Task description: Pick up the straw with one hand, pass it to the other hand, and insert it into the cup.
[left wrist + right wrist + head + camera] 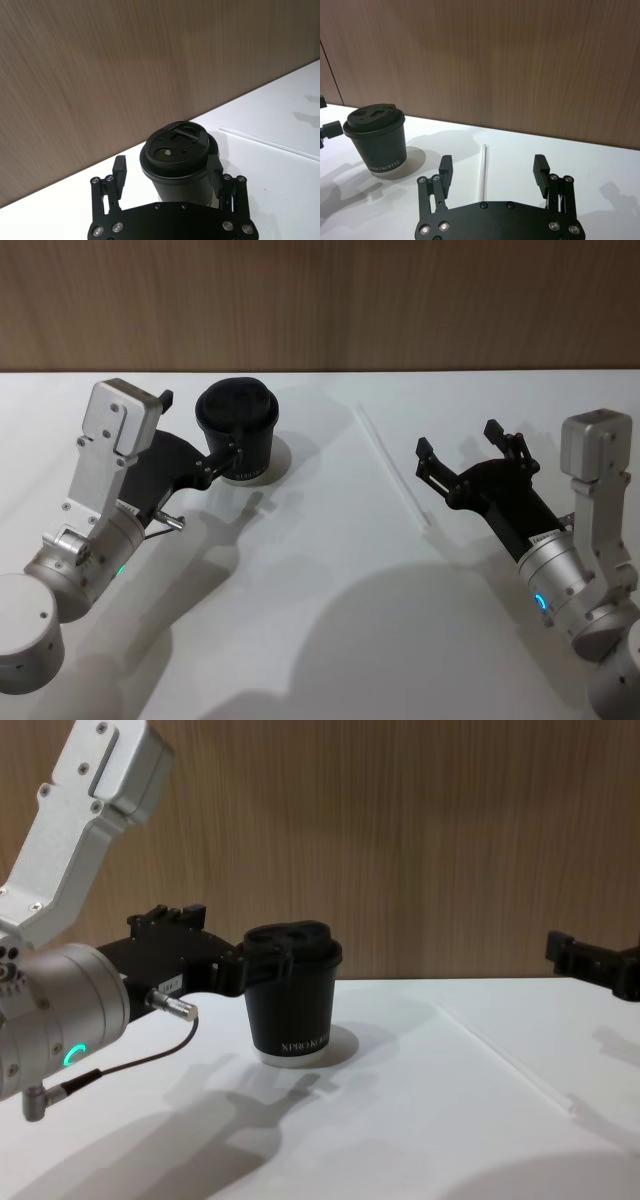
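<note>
Hardly begun, with the straw (392, 468) lying untouched on the table (330, 590) between the cup (238, 425) and the right gripper (458, 438), fingers spread wide near it, and the left gripper (198, 427) parted loosely just short of the cup, leaving pickup, handover and insertion all to do

A big white table (320, 540) fills the near part and runs from left to right. Grey shadows (390, 650) lie on it. At the far edge of the table stands a brown wooden wall (320, 300) with thin lines in the wood
</note>
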